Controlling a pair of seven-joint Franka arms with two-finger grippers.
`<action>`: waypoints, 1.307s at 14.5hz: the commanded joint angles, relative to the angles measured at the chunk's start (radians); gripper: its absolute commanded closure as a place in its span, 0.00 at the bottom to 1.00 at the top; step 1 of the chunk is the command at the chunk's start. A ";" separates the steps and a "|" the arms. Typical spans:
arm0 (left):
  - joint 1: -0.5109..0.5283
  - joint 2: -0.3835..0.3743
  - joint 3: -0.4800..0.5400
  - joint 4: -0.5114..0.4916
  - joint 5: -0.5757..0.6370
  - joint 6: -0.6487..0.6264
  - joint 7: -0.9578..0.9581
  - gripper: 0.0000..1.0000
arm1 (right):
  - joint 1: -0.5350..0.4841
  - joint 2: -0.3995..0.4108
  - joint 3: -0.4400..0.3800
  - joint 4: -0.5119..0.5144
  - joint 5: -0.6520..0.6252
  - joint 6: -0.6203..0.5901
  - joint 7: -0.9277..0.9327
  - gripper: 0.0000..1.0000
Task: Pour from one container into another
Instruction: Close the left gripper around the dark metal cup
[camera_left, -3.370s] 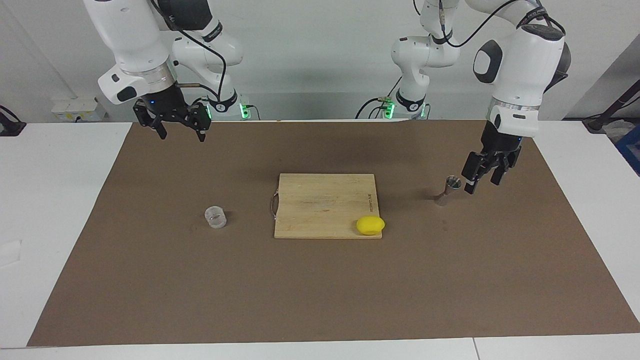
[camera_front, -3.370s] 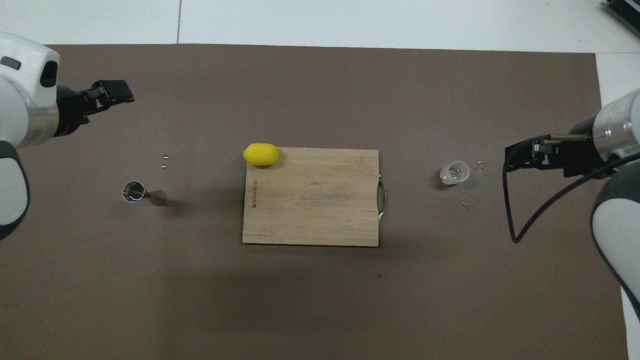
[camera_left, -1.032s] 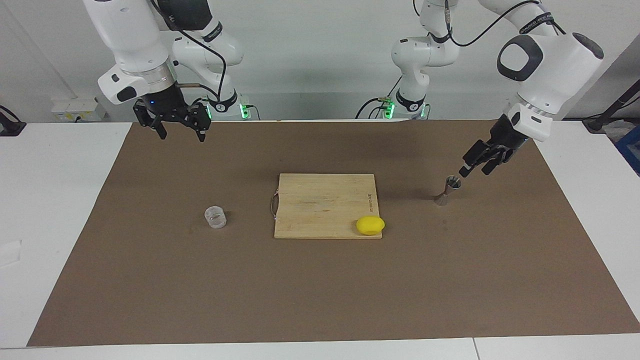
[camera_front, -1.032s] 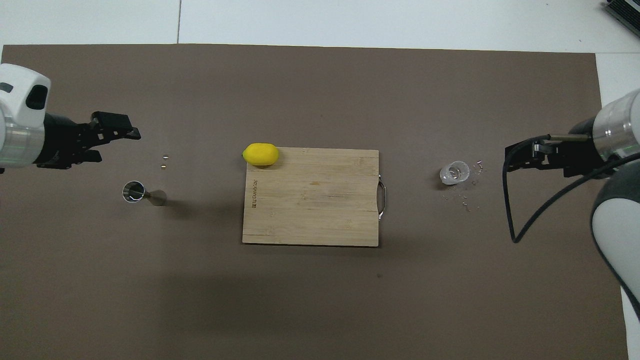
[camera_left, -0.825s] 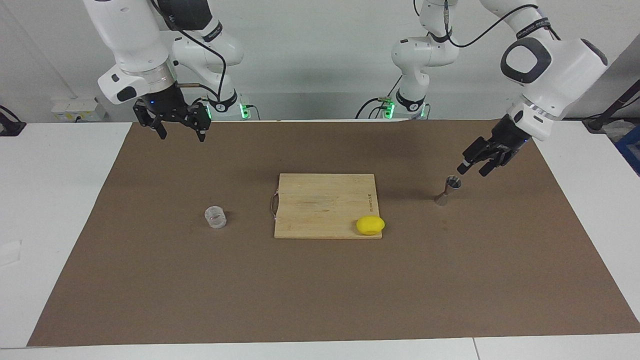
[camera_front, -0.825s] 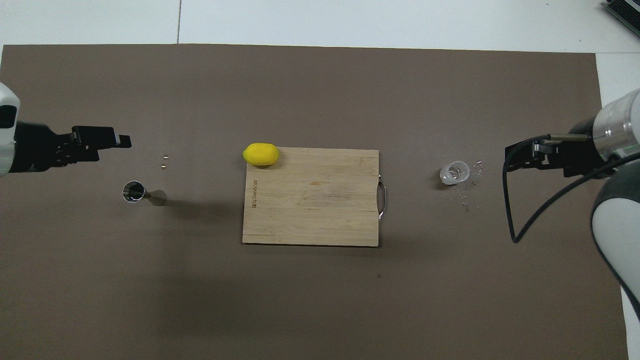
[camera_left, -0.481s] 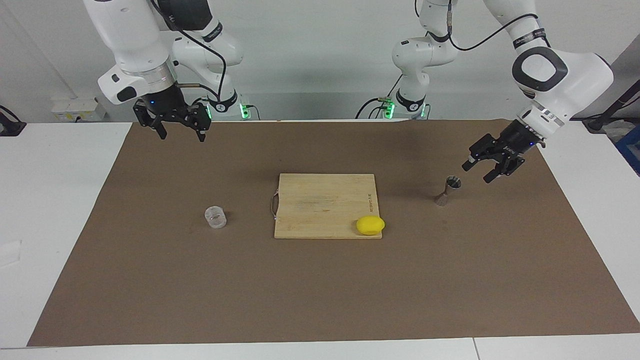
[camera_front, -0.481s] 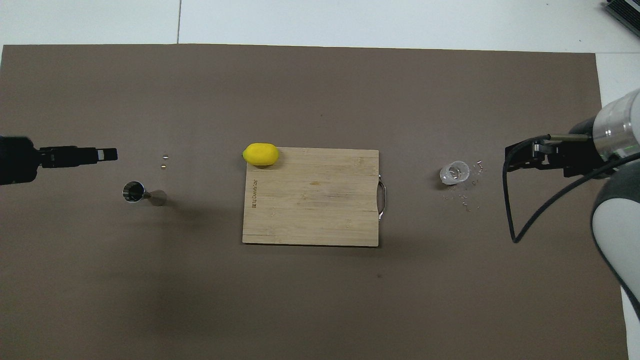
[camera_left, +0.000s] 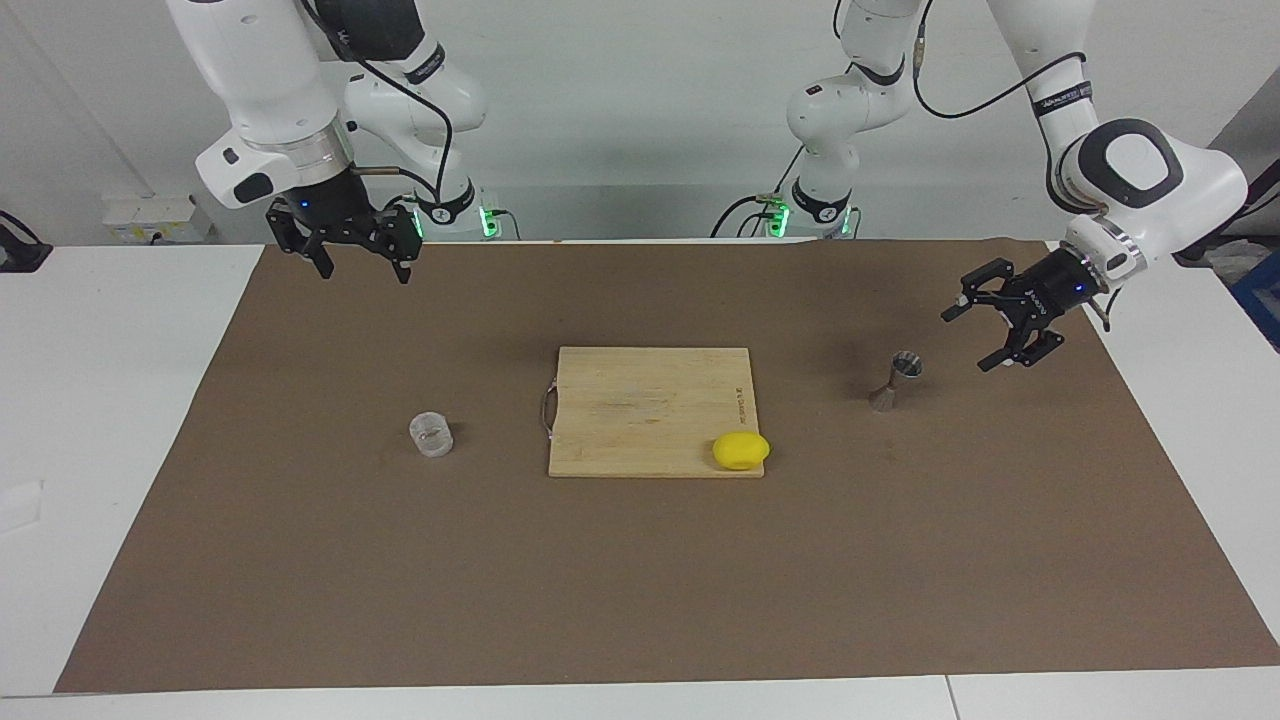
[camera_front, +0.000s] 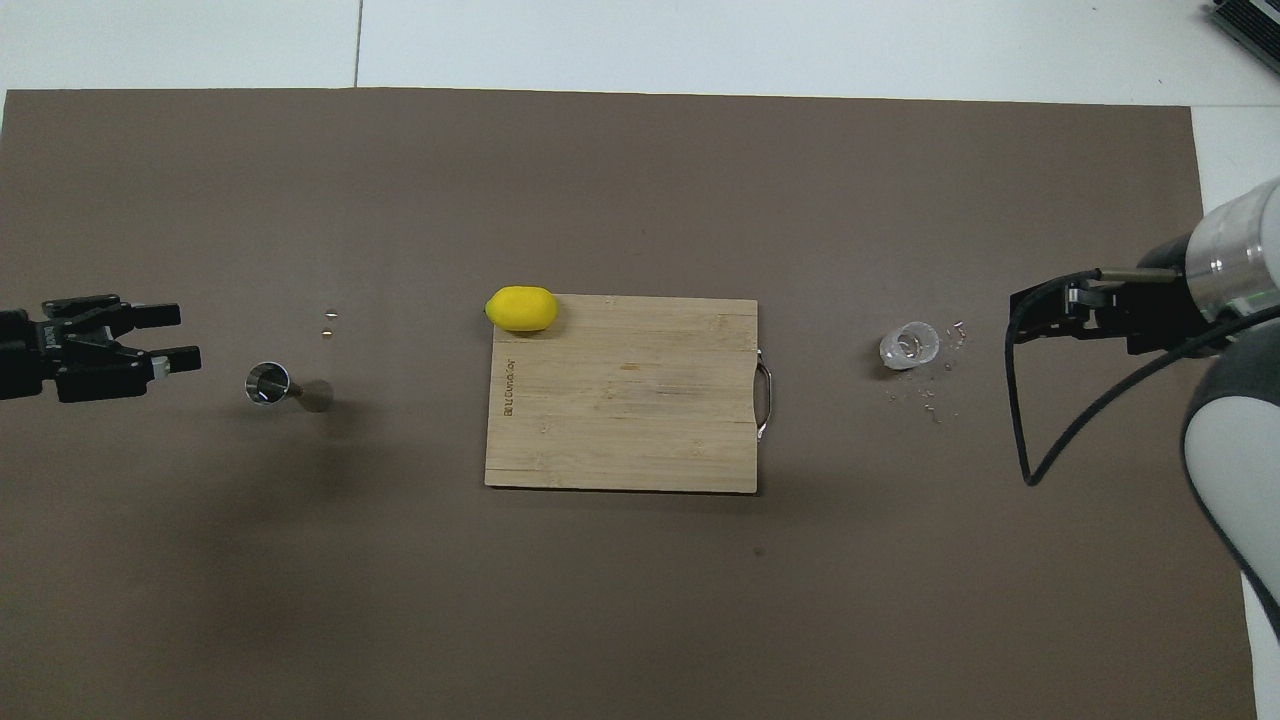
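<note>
Left gripper (camera_left: 978, 335): fingers apart, empty, tilted downward, just beside the upright jigger (camera_left: 896, 381) at the board's (camera_left: 650, 411) 9 o'clock seen from overhead. Cup (camera_left: 431, 435): on the mat at 3 o'clock, apparently upright. Right gripper (camera_left: 360, 265): waiting, spread, empty.

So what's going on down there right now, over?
Left pincer open, beside the jigger, not touching. Right pincer open, waiting, up over the mat's edge by its base. Cup untouched on the mat. Board and lemon sit between cup and jigger.
</note>
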 joint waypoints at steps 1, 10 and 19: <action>0.020 0.067 -0.010 0.000 -0.080 -0.064 0.251 0.00 | -0.012 -0.023 0.001 -0.025 0.027 0.004 -0.023 0.00; 0.099 0.164 -0.010 -0.066 -0.196 -0.195 0.872 0.00 | -0.012 -0.023 0.001 -0.027 0.027 0.004 -0.023 0.00; 0.122 0.242 -0.010 -0.119 -0.302 -0.290 0.978 0.00 | -0.014 -0.022 0.001 -0.025 0.027 0.004 -0.023 0.00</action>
